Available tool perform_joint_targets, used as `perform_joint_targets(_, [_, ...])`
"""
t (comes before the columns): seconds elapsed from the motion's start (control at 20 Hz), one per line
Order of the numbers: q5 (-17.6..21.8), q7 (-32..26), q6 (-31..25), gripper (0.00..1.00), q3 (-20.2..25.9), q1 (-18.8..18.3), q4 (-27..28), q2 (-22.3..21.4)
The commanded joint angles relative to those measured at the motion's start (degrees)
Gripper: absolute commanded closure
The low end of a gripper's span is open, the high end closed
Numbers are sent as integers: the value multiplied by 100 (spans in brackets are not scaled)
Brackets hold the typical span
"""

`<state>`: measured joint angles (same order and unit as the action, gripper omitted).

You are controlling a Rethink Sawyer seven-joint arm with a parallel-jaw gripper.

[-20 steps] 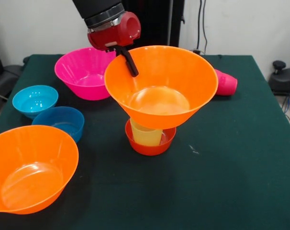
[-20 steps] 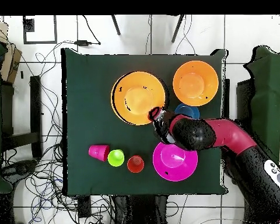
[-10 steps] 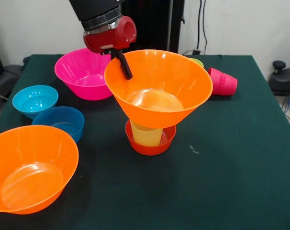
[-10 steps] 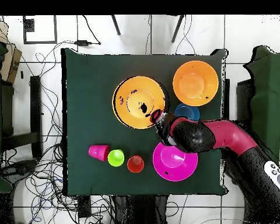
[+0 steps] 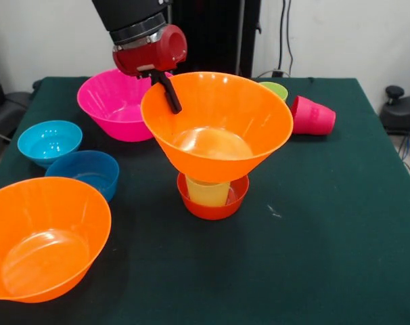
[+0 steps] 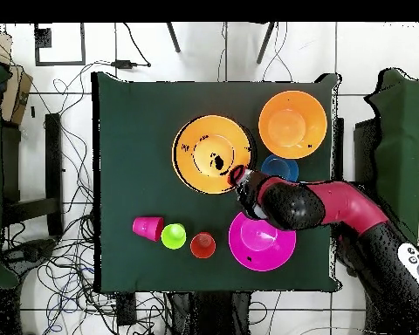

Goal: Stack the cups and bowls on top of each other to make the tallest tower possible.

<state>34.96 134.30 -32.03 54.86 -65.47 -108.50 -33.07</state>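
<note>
Near the middle of the table [image 5: 340, 257], a large orange bowl [image 5: 217, 125] is held up off the cloth over a pale yellow cup [image 5: 206, 191], which stands inside a small red-orange bowl [image 5: 212, 203]. The gripper [image 5: 168, 95] is clamped on this raised bowl's rim on the side toward the magenta bowl, with one dark finger [image 5: 170, 97] showing inside the wall. The bowl looks slightly tilted rather than level.

Just beyond that rim, toward the table's far edge in the front view, rests the large magenta pink bowl [image 5: 114, 103], upright and empty. Along the same side of the table as it, closer to the front camera, the light blue bowl [image 5: 49, 142] and the darker blue bowl [image 5: 84, 173] lie just beside each other, and the second large orange bowl [image 5: 44, 237] fills the near corner next to them.

On the opposite side of the stack, near the far edge, a red-pink cup [image 5: 312, 116] lies on its side, with the lime green cup [image 5: 275, 89] just beside it, mostly hidden behind the raised bowl. From overhead, an orange cup [image 6: 202, 245] stands upright next to the green one [image 6: 174, 235], between it and the magenta bowl [image 6: 262, 242], and the arm [image 6: 335, 205] reaches across over the blue bowls.
</note>
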Motion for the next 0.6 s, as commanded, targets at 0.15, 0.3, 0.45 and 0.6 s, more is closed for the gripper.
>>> perform_joint_targets(0.15, [409, -1195, -34, 100, -71, 183, 390, 166])
perform_joint_targets(0.3, [401, -1214, -17, 100, -58, 215, 447, 296])
perform_joint_targets(0.45, [411, -1224, -4, 100, -55, 263, 533, 401])
perform_joint_targets(0.6, [465, -1180, 59, 100, -87, 314, 579, 463])
